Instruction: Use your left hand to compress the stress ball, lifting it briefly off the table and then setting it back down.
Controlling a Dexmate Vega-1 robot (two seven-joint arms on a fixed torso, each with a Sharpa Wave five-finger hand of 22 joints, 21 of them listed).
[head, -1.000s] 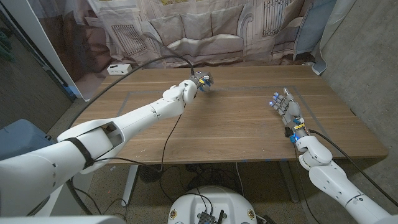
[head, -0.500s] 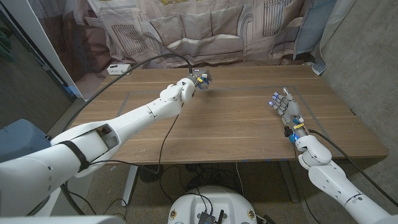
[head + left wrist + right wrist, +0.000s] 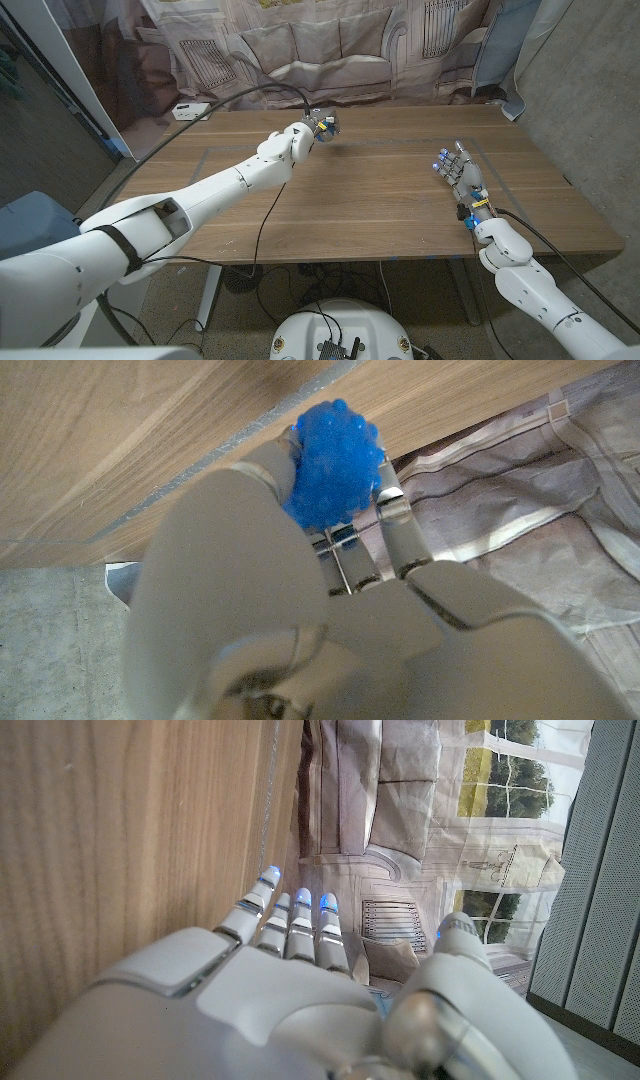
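A blue knobbly stress ball (image 3: 332,462) sits in the grip of my left hand (image 3: 300,560), fingers wrapped around it. In the head view my left hand (image 3: 322,127) is raised above the far middle of the wooden table (image 3: 380,200), and the ball there is mostly hidden by the fingers. My right hand (image 3: 461,175) is held in the air above the right side of the table, fingers straight and together, holding nothing. The right wrist view shows that same hand (image 3: 300,950) with fingers extended above the wood.
A small white box (image 3: 192,110) with cables lies at the table's far left corner. A black cable (image 3: 265,225) runs from my left arm over the near edge. A printed curtain (image 3: 330,50) hangs behind the table.
My left hand has risen a little with the ball, moving slightly up and away from the tabletop. My right hand has stayed still.
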